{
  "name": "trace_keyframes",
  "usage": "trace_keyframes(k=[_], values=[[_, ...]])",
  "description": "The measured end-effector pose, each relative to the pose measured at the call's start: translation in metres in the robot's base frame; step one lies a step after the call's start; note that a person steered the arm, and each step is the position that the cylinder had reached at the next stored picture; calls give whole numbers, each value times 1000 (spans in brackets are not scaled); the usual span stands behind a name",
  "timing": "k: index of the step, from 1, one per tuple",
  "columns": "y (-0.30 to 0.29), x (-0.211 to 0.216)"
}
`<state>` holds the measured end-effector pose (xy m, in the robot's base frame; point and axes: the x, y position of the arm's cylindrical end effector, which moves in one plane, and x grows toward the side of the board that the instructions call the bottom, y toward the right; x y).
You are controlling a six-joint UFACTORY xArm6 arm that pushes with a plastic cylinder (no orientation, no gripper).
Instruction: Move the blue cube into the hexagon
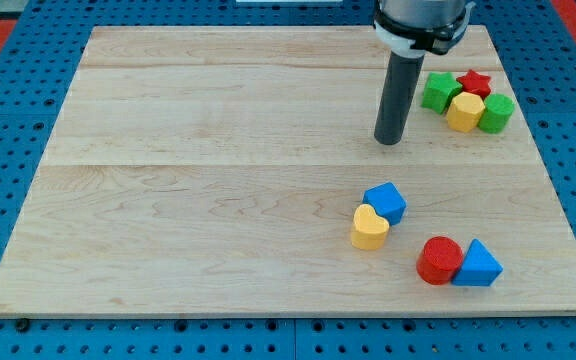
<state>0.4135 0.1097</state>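
Pale wooden bench lay on a blue pegboard.
My tip stood above the blue cube, apart from it; no claw showed, so its state could not be told. The cube touched a yellow heart block; the yellow hexagon sat upper right among green and red blocks.

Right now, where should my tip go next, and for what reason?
Probably down past the blue cube on its left, to get below it. My tip stands above the cube, apart from it, while the yellow hexagon lies up and right; pushing from here would drive the cube away.
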Motion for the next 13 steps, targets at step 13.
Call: trace_keyframes(k=[13], values=[[124,88]])
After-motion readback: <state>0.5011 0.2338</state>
